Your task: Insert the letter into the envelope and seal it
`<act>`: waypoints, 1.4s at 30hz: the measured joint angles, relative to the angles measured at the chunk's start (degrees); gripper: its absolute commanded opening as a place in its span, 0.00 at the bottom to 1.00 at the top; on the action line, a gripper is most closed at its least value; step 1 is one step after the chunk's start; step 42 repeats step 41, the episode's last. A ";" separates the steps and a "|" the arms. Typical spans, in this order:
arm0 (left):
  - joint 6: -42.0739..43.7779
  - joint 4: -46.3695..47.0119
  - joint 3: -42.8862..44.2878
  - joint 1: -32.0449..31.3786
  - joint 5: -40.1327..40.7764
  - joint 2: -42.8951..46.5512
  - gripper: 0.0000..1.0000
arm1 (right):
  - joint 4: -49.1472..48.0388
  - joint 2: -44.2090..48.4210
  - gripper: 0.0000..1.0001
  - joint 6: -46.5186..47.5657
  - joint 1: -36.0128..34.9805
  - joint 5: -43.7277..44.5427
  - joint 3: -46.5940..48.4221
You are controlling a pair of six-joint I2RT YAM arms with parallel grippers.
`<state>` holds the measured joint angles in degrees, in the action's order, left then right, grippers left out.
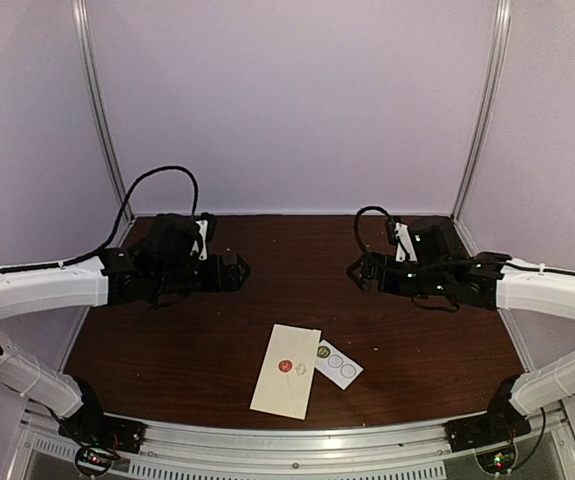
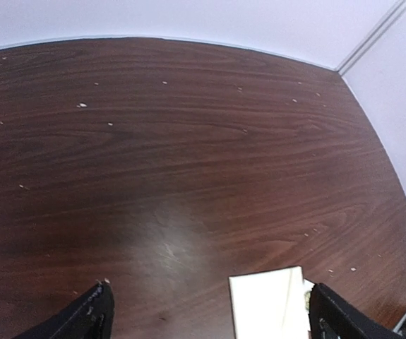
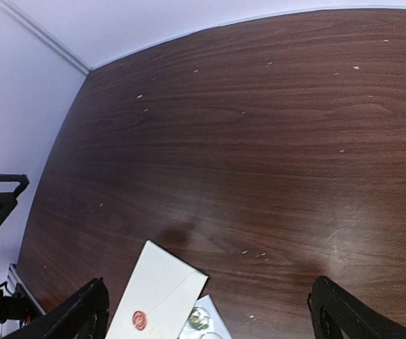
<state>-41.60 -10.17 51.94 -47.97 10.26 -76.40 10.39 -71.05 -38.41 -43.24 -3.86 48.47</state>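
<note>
The left gripper (image 1: 233,268) and right gripper (image 1: 359,270), seen from above, both gape wide, holding nothing. The envelope (image 1: 287,370) lies flat, nearer the table's near edge than both and midway between them, red seal (image 1: 285,367) on top.

Left wrist: the envelope (image 2: 266,307) sits just beside one finger (image 2: 337,318).

Right wrist: the envelope (image 3: 160,289) lies near one finger (image 3: 82,311).

Likely light, thin and bendy; pinch a long edge.

envelope (image 2: 263,307) cut off below, seal (image 3: 139,320) design illegible
</note>
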 measured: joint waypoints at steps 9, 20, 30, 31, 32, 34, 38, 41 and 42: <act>11.54 4.48 -4.00 26.25 -8.22 0.46 0.98 | 2.05 4.37 1.00 10.49 24.81 -1.97 -4.52; 16.96 20.02 -25.27 38.82 5.31 23.12 0.98 | -8.98 21.16 1.00 17.94 46.18 -3.78 -18.38; 18.34 25.59 -39.67 38.82 14.40 33.38 0.98 | -23.50 32.59 1.00 21.66 46.23 1.29 -31.58; 18.45 25.66 -39.82 38.82 14.69 33.97 0.98 | -24.17 32.98 1.00 21.75 46.23 1.42 -32.00; 18.62 25.97 -39.82 38.82 15.04 34.53 0.98 | -25.05 33.40 1.00 21.92 46.23 1.60 -32.39; 18.86 26.91 -39.82 38.82 15.58 35.21 0.98 | -26.05 33.75 1.00 22.14 46.23 1.84 -32.57; 19.17 27.12 -39.82 38.82 16.00 35.36 0.98 | -27.41 33.77 1.00 22.25 46.23 2.34 -32.59; 19.50 27.19 -39.82 38.82 16.15 35.41 0.98 | -28.11 33.77 1.00 22.40 46.23 2.45 -32.61; 19.50 27.19 -39.82 38.82 16.15 35.41 0.98 | -28.11 33.77 1.00 22.40 46.23 2.45 -32.61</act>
